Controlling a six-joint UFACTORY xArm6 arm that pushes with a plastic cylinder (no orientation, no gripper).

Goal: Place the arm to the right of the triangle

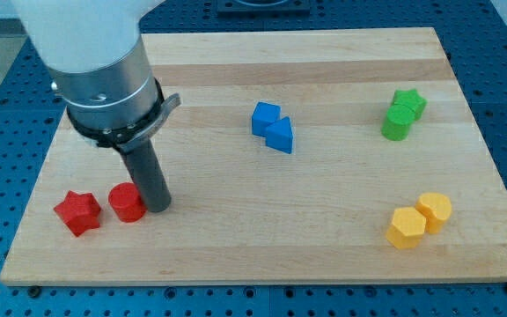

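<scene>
A blue triangle block lies near the board's middle, touching a blue cube-like block at its upper left. My tip is at the view's lower left, far left of the triangle. It stands right beside a red cylinder, on the cylinder's right. A red star lies left of the cylinder.
A green star and green cylinder sit together at the view's upper right. Two yellow blocks, a hexagon and a heart, touch at the lower right. The wooden board rests on a blue perforated table.
</scene>
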